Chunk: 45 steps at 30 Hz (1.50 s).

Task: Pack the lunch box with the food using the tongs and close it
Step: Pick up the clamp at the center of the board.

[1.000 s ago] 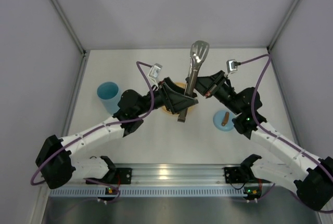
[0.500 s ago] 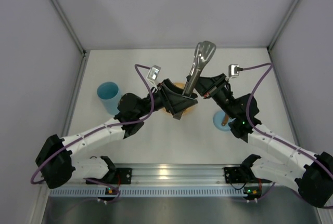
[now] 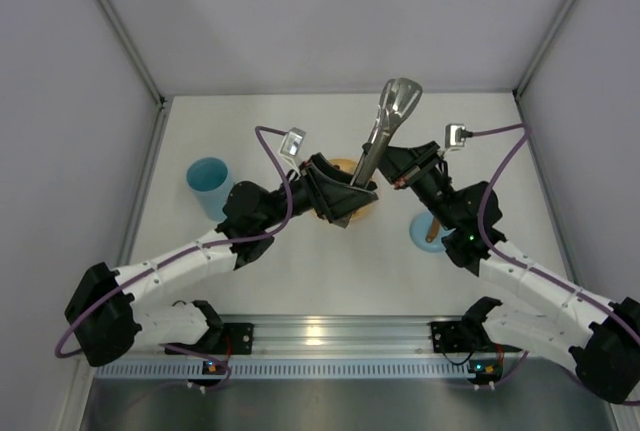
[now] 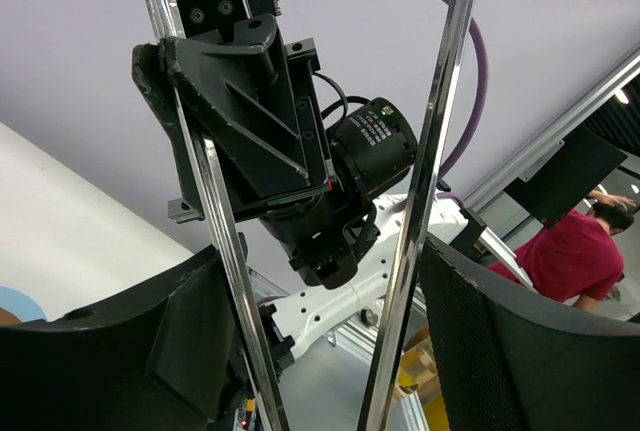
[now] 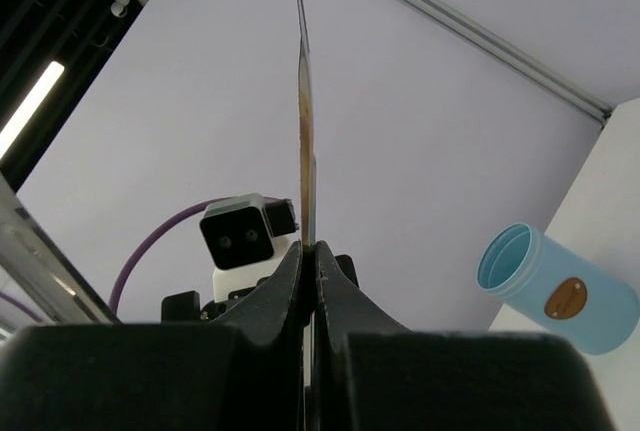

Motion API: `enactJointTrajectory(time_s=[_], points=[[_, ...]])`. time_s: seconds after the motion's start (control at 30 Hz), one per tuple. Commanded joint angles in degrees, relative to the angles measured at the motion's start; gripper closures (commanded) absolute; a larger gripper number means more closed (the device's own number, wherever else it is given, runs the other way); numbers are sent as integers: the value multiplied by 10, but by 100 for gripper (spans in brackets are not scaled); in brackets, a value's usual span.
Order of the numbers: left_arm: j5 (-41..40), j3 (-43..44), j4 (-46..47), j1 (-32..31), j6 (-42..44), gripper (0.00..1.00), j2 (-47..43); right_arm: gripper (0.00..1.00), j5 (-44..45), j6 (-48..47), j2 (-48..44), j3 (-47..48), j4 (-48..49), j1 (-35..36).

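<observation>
Your left tool (image 4: 320, 301) is narrowing around the tongs (image 3: 385, 131), which are tipping toward one o'clock; you cannot tell whether it grips yet. Your right tool (image 5: 312, 251) is pinching them tight, so a handover seems underway. The lunch box (image 3: 208, 183) is sitting at nine o'clock.

Silver tongs (image 4: 424, 181), both arms between fingers (image 4: 150, 341) of the left tool (image 4: 325, 351)
</observation>
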Motion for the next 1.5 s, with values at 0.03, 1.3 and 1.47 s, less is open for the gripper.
enactJointTrajectory(time_s=[0.03, 1.3, 1.47], points=[[-2, 0, 36, -4, 10, 28, -22, 100, -3, -23, -6, 37, -4, 9], [-25, 5, -4, -4, 35, 45, -47, 94, 18, -35, 0, 28, -14, 27], [-26, 9, -19, -4, 45, 46, -59, 62, 41, -55, -26, 36, -66, 27]])
